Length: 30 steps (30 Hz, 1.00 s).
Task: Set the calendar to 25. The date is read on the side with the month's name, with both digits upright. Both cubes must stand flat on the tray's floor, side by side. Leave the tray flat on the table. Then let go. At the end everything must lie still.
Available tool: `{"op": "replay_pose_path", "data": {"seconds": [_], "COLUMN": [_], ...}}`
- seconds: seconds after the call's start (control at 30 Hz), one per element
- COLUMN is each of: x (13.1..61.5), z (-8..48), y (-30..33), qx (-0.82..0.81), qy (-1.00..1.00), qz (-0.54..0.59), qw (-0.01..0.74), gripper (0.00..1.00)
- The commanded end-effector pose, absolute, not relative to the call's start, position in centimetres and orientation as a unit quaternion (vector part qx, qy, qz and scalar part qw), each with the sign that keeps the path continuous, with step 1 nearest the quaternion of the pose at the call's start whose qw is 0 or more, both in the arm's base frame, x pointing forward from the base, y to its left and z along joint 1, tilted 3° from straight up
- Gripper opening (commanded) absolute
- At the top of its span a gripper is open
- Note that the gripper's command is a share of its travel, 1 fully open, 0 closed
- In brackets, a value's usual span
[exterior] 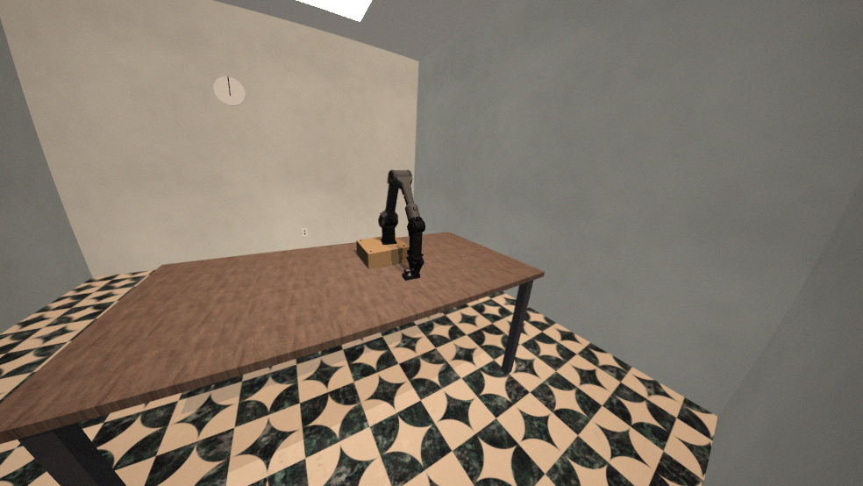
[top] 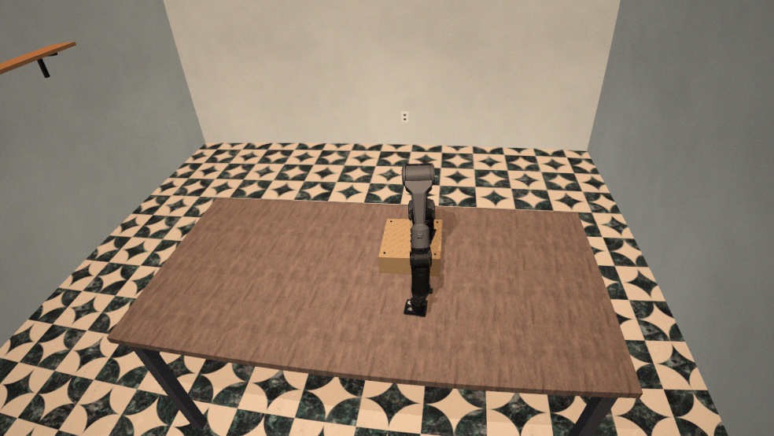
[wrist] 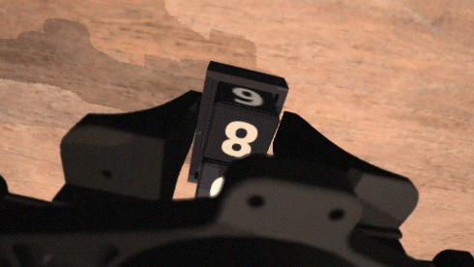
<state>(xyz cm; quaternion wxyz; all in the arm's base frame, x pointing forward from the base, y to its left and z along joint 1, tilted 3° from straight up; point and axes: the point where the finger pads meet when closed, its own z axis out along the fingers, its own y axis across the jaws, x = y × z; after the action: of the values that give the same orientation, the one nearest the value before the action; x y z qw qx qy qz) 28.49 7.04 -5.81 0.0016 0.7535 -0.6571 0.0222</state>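
Note:
The dark tray (wrist: 247, 75) (top: 415, 312) (exterior: 412, 276) is on the table. In the wrist view a dark cube (wrist: 240, 138) in it has a white 8 on top and a 9 on the side facing the tray's far wall. A second cube (wrist: 207, 180) beside it shows part of a white digit; the rest is hidden by my gripper. The month's name is not in view. My gripper (wrist: 239, 118) points down over the tray and is open. Its fingers stand on both sides of the 8 cube, with a narrow gap of table showing at each finger.
The arm stands on a yellow wooden block (top: 396, 238) (exterior: 376, 245) behind the tray, on the brown table (top: 281, 292) (exterior: 241, 313). The table's front edge lies beyond the tray, toward the top camera. The arm's shadow falls on the table near the tray.

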Motion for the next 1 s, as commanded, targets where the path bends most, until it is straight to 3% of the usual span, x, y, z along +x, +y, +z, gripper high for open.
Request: {"op": "replay_pose_path", "data": {"seconds": [0.0, 0.97], "x": [28.5, 28.2], "z": [-5.7, 3.2], "y": [7.0, 7.3], "qx": [0.753, 0.753], "qy": [-0.657, -0.657], "qz": [0.023, 0.023], "qw": [0.001, 0.000], "gripper": [0.60, 0.60]}}
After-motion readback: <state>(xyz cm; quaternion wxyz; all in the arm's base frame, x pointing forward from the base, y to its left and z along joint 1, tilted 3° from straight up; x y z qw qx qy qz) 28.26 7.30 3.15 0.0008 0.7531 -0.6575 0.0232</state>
